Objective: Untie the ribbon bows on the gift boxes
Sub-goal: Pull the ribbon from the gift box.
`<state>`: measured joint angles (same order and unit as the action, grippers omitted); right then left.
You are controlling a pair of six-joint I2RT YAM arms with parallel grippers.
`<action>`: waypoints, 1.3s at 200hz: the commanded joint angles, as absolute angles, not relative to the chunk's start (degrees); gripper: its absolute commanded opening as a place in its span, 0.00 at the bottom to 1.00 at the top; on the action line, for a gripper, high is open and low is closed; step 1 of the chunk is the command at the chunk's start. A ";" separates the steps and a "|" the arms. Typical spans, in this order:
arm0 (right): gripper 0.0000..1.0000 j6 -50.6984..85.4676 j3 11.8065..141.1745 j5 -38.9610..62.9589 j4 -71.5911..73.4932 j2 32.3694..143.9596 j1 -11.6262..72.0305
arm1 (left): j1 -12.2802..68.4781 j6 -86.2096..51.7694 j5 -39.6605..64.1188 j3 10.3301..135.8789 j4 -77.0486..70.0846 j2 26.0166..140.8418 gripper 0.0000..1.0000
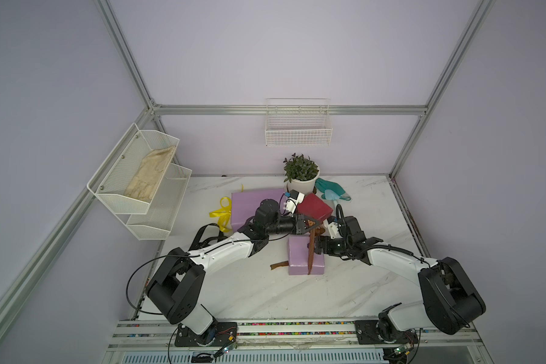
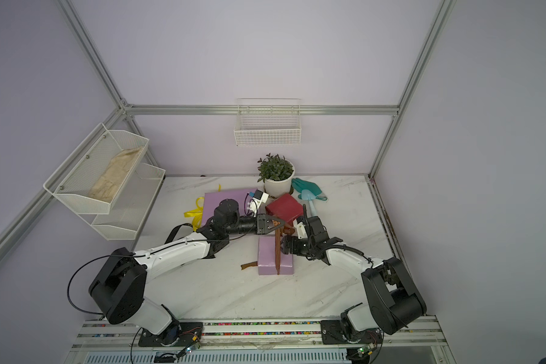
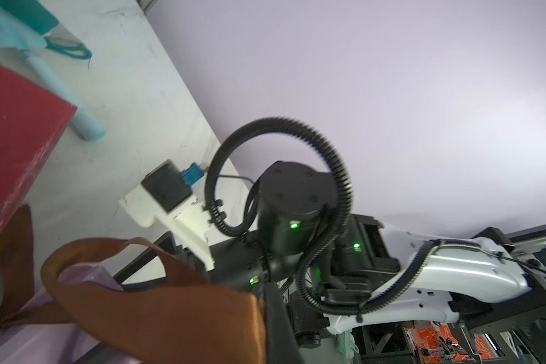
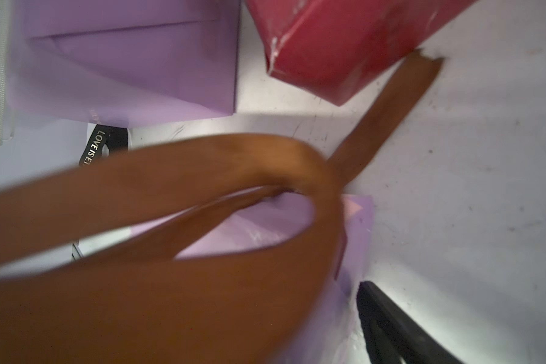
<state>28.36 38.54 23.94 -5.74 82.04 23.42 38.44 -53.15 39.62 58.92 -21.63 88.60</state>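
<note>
- Running over the top of the small lilac box (image 1: 298, 257) near the middle of the table (image 1: 265, 293), the brown ribbon (image 1: 310, 252) lifts at the box's far edge into a loose loop; one tail lies on the table at the box's left
- The left gripper (image 1: 316, 224) is pressed together on that ribbon, well above the box
- The right gripper (image 1: 317, 245) sits at the box's right side, beside the ribbon strip; its claw is spread wide
- The red box (image 1: 314, 208) stands just behind, and the large lilac box (image 1: 249, 201) is farther left, with the yellow ribbon (image 1: 223, 214) loose at its left end
- A black ribbon (image 4: 98, 145) with white lettering shows in the right wrist view, beside the large lilac box
- A potted plant (image 1: 301, 176), a teal glove (image 1: 328, 186) and a pale blue trowel (image 1: 331, 195) sit at the back
</note>
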 commanded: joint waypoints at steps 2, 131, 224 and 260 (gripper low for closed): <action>0.87 30.57 37.16 20.25 -3.03 81.12 23.73 | 38.89 -55.37 41.41 64.95 -22.97 84.89 0.00; 0.96 30.85 35.33 9.23 -10.53 76.32 23.73 | 35.61 -44.13 42.28 96.40 3.51 84.88 0.00; 0.97 28.72 37.74 5.57 -13.86 77.31 23.73 | 24.22 -42.98 42.56 106.77 11.76 81.42 0.00; 0.97 28.50 41.31 4.26 -15.98 76.46 23.74 | 23.35 -43.53 43.56 109.12 12.84 81.44 0.00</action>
